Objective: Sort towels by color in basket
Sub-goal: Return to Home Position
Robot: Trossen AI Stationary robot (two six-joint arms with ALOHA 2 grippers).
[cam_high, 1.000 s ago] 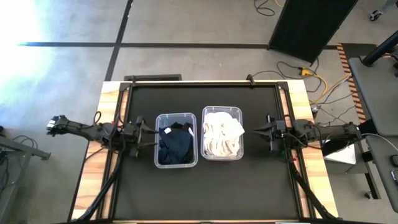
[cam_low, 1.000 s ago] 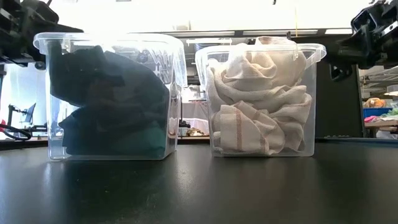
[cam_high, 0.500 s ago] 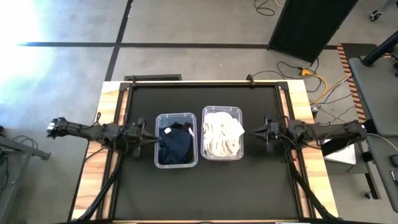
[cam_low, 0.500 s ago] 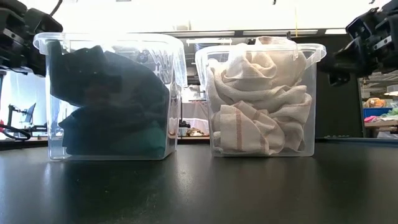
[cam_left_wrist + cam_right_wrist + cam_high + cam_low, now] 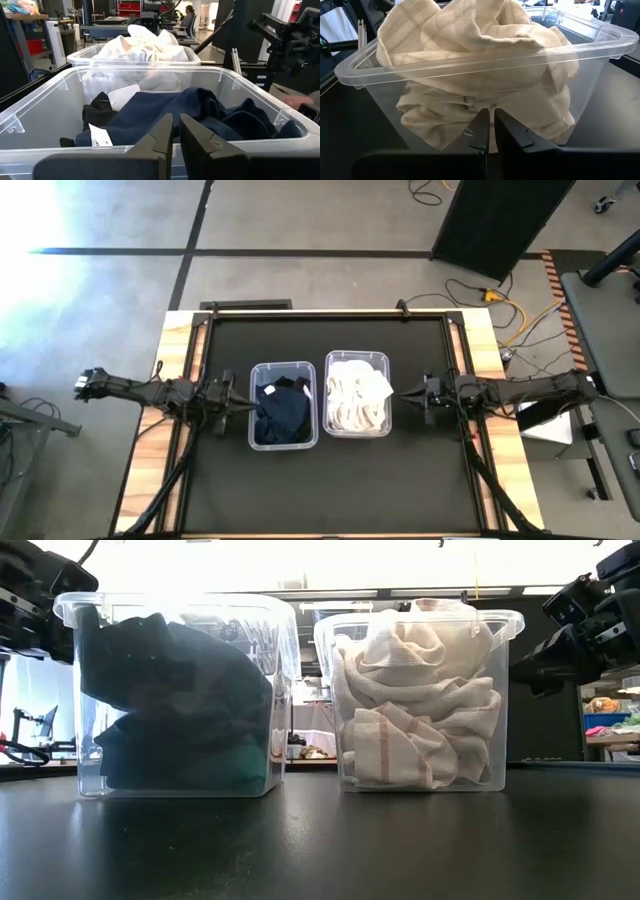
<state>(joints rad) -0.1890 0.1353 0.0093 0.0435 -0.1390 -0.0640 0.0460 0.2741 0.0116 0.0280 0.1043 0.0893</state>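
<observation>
Currently: dark towels (image 5: 283, 416) (navy, black) piled in left clear bin (image 5: 283, 366); cream towels (image 5: 356, 402) fill right clear bin (image 5: 357, 356). Bins side by side mid-desk (image 5: 330, 480). Left fingers (image 5: 160, 137) pressed together, just outside left bin; right fingers (image 5: 481, 128) pressed together, just outside right bin.

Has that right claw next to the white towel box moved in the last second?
Yes. The right gripper has dropped lower beside the white-towel bin, edging slightly closer to it.

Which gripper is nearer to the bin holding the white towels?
Right. The right gripper sits just beside the white-towel bin; the left gripper is beyond the dark-towel bin.
</observation>
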